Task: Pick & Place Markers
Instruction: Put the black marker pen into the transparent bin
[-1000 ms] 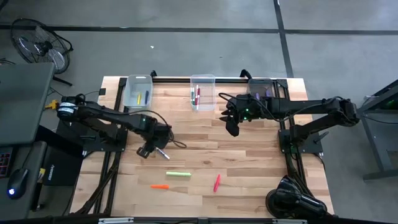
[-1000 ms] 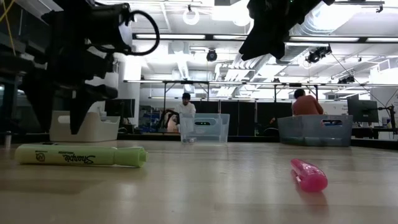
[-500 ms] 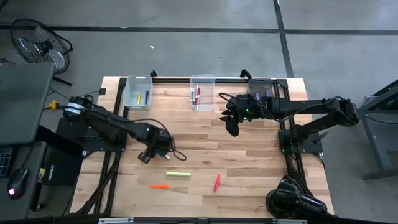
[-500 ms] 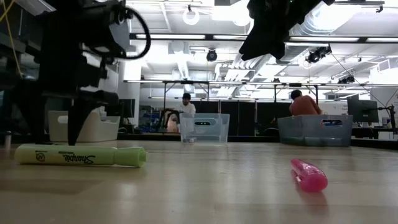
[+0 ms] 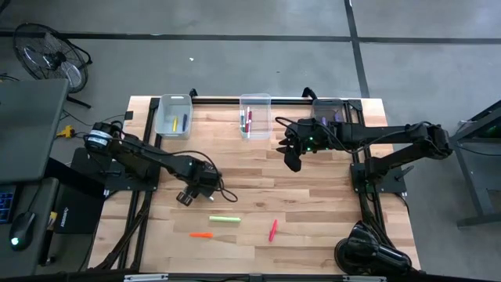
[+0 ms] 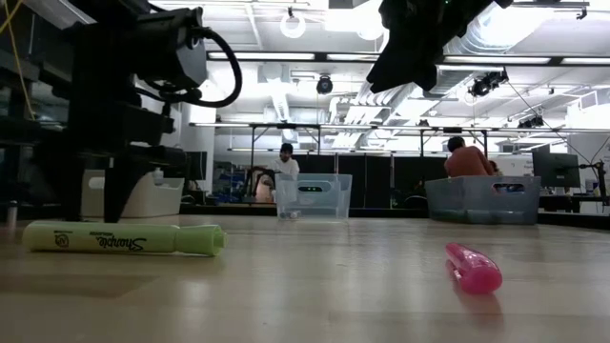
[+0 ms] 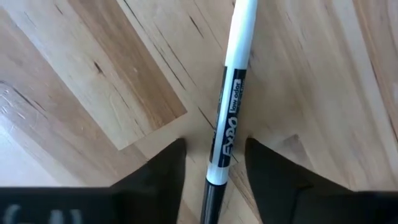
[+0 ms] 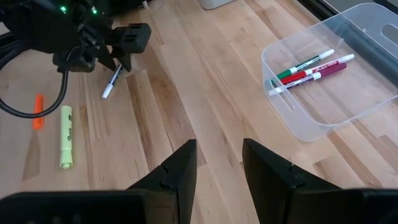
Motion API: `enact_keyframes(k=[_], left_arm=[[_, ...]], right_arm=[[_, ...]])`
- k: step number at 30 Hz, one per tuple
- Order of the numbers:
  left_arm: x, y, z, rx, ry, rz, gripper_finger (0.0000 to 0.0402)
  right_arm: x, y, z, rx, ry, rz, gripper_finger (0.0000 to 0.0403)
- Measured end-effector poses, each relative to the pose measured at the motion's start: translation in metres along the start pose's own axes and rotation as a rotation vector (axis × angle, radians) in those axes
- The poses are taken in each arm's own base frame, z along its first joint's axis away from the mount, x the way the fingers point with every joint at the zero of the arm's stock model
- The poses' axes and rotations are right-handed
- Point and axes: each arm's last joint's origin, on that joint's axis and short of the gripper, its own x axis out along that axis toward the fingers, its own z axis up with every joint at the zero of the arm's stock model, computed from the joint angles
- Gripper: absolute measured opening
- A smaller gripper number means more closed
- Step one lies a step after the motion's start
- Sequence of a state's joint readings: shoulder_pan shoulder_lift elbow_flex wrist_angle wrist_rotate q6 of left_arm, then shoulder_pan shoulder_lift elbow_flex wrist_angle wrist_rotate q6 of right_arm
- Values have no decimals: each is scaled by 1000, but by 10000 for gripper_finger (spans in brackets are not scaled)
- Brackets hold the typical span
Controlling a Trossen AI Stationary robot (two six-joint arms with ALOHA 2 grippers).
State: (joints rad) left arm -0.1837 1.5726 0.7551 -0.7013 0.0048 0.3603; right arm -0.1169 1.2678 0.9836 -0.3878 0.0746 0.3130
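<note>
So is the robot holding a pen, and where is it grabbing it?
Not yet. The left gripper has its fingers either side of the black-and-white marker, near its black end, with gaps showing. The right gripper is open and holds nothing.

Grey concrete floor point(image 5: 235, 70), a floor fan point(image 5: 47, 56), bright ceiling lights point(image 6: 294, 24) overhead.

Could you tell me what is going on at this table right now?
The robot is sorting markers into clear bins. The left hand is down at the table with its fingers on either side of a black-and-white marker, which lies flat on the wood. The right hand waits in the air near the middle bin, holding nothing. A light green marker, an orange one and a red one lie loose on the table.
</note>
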Motion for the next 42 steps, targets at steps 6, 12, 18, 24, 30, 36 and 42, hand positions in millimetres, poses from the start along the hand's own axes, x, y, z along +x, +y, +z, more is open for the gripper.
enact_keyframes(k=[6, 12, 18, 24, 30, 36, 42], left_arm=[[0, 0, 0, -12, -5, -8, 73], [0, 0, 0, -76, 0, -12, 22], [-7, -1, -2, -150, -29, -8, 22], [-27, -2, -8, -223, -94, 70, 22], [-59, 2, -8, -303, -237, 225, 22], [-104, 10, 2, -355, -388, 410, 32], [-153, 21, 23, -346, -573, 584, 29]], right_arm=[[0, 0, 0, 0, 1, 1, 119], [0, 0, 0, 0, 1, 1, 119], [0, 0, 0, 5, 2, 7, 119], [0, 1, 3, 14, -25, 20, 119], [0, 3, 9, -2, -92, 41, 119], [-1, 6, 16, -44, -157, 74, 119], [-4, 11, 26, -87, -256, 157, 119]])
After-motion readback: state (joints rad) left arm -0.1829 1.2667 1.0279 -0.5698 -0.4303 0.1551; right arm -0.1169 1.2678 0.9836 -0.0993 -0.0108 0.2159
